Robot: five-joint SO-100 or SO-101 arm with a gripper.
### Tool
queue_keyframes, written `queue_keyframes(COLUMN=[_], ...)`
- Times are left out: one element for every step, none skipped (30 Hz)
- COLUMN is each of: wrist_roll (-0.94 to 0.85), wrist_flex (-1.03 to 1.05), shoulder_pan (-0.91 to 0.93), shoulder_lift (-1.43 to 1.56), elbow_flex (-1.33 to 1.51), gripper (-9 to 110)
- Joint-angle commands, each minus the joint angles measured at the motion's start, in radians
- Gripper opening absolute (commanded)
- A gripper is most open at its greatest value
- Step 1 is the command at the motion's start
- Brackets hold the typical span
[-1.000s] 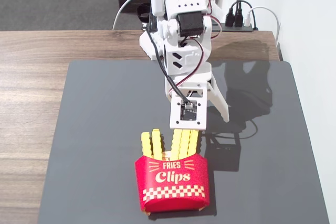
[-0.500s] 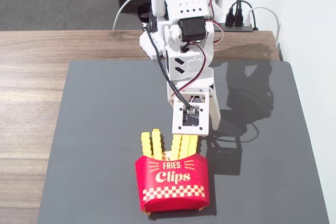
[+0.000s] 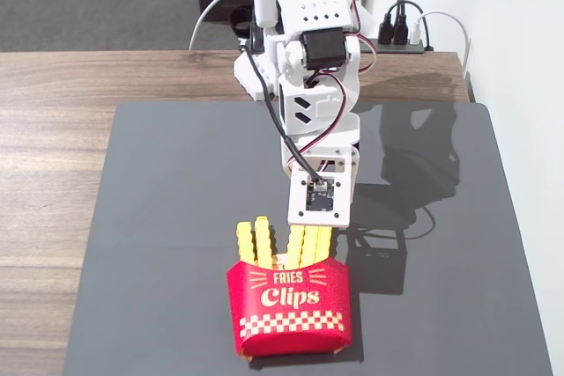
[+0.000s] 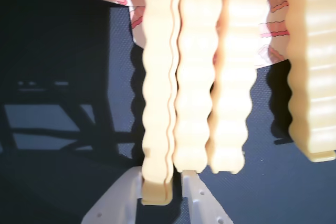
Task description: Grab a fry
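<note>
Claw [image 4: 161,195] narrowed on the fry [image 4: 157,93], tip lodged between both white fingers [image 4: 122,199], apparently pinched. Three more fries just right of it in the wrist view, rising from the red carton [image 3: 289,304].

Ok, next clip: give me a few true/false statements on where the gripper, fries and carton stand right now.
1. The red carton lies on the dark mat. True.
2. The gripper has its fingertips on either side of the tip of one fry in the wrist view. True.
3. That fry is already lifted clear of the carton. False: it sits in line with the others, running back to the carton.
4. The carton is empty. False: yellow fries stick out of its top.
5. The arm reaches the fries from the far side of the mat in the fixed view. True.
</note>
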Motion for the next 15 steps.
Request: queue_keyframes(wrist_roll=[0.009, 0.011, 0.012, 0.015, 0.020, 0.023, 0.026, 0.028, 0.029, 0.031, 0.032, 0.034, 0.035, 0.037, 0.040], wrist_flex=[-0.017, -0.020, -0.021, -0.023, -0.025, -0.025, -0.025, -0.023, -0.021, -0.018, -0.015, -0.009, 0.002, 0.014, 0.032], shoulder_pan=[-0.005, -0.006, -0.008, -0.009, -0.009, -0.009, -0.011, -0.012, -0.014, -0.015, -0.017, -0.018, -0.021, -0.025, -0.029], shoulder_lift=[0.020, 0.020, 0.023, 0.025, 0.028, 0.029, 0.032, 0.035, 0.037, 0.040, 0.041, 0.043, 0.049, 0.055, 0.067], elbow_flex=[-0.017, -0.014, -0.011, -0.008, -0.008, -0.008, -0.008, -0.008, -0.006, -0.006, -0.006, -0.006, -0.006, -0.006, -0.006], gripper=[7, 7, 6, 4, 2, 1, 1, 1, 1, 1, 1, 1, 1, 1, 1])
